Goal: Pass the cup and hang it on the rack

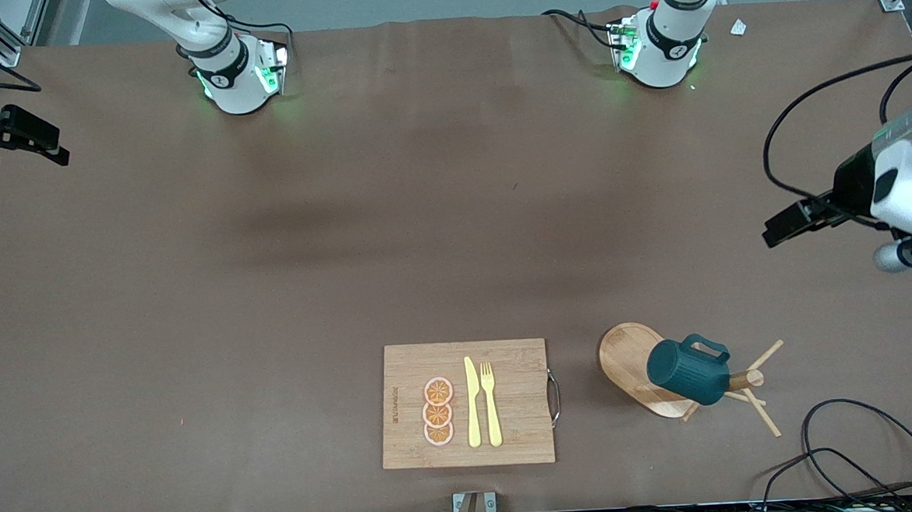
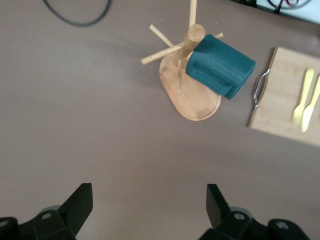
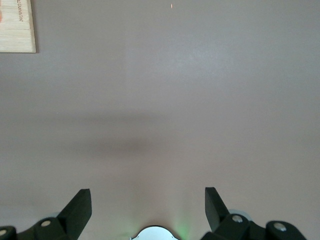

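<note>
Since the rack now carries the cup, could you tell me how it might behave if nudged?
The rack would probably slide or tip rather than flex: it looks like rigid wood on a small oval base. The cup hangs to one side of the post, so the load is likely off-centre. The thin pegs look more fragile than the thick post.

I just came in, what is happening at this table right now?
Nothing is being handled. The cup hangs on the rack, beside the cutting board with a knife, fork and orange slices. The left gripper hangs open over bare table at its own end; the right gripper, also open, waits at the other end.
</note>
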Available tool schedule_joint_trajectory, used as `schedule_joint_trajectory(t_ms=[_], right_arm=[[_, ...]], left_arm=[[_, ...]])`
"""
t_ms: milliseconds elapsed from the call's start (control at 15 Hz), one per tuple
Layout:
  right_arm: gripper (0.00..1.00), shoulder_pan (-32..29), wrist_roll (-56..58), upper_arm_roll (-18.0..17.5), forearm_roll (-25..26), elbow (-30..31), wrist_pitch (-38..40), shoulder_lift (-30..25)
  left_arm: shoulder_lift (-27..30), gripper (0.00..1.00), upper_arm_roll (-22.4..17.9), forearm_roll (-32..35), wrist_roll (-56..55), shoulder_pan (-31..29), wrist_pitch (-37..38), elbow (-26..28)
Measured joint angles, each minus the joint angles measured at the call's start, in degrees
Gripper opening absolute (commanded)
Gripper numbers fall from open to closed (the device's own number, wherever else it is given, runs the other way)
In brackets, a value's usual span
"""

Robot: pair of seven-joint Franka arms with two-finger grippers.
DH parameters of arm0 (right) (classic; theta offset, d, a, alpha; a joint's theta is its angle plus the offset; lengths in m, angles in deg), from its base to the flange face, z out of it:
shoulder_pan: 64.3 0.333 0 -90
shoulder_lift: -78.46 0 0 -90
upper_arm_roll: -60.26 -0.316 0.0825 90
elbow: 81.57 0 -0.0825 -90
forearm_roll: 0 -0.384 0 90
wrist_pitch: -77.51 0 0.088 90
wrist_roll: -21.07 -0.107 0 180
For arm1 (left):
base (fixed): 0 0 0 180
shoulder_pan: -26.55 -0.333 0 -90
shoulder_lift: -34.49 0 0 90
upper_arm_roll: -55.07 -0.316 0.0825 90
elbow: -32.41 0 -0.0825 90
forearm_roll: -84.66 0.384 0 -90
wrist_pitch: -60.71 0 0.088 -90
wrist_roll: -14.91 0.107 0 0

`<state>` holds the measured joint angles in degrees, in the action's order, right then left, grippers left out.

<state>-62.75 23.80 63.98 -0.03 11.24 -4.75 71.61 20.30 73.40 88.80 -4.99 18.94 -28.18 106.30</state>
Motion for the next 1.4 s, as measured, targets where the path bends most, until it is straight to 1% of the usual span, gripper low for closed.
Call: schedule_joint_trajectory(t_ms=[133,267,333,400,467,600,800,1000,1400], right_arm=[[1.00,0.0,0.0,0.0,0.0,0.0,0.0,0.0],[1.00,0.0,0.0,0.0,0.0,0.0,0.0,0.0],[1.00,0.0,0.0,0.0,0.0,0.0,0.0,0.0],[1.00,0.0,0.0,0.0,0.0,0.0,0.0,0.0],[1.00,0.0,0.0,0.0,0.0,0.0,0.0,0.0],[1.00,0.0,0.0,0.0,0.0,0.0,0.0,0.0],[1.00,0.0,0.0,0.0,0.0,0.0,0.0,0.0],[1.00,0.0,0.0,0.0,0.0,0.0,0.0,0.0],[1.00,0.0,0.0,0.0,0.0,0.0,0.0,0.0]], left_arm=[[3.5,1.00,-3.4,0.2,7.5,1.8,0.6,2.8],[7.8,1.00,-7.6,0.1,13.1,4.4,1.7,7.3],[10.3,1.00,-10.1,-0.3,14.4,6.6,1.9,10.2],[12.6,1.00,-11.6,-1.1,14.7,8.3,2.0,12.9],[14.7,1.00,-12.3,-2.1,14.7,9.4,2.0,15.3],[18.2,1.00,-12.6,-3.3,14.6,10.9,2.0,19.2],[21.4,1.00,-12.6,-3.5,14.3,11.6,1.9,22.2],[22.2,1.00,-13.0,-3.5,14.6,11.5,1.8,22.6],[21.8,1.00,-13.2,-3.5,14.7,11.2,1.3,21.9]])
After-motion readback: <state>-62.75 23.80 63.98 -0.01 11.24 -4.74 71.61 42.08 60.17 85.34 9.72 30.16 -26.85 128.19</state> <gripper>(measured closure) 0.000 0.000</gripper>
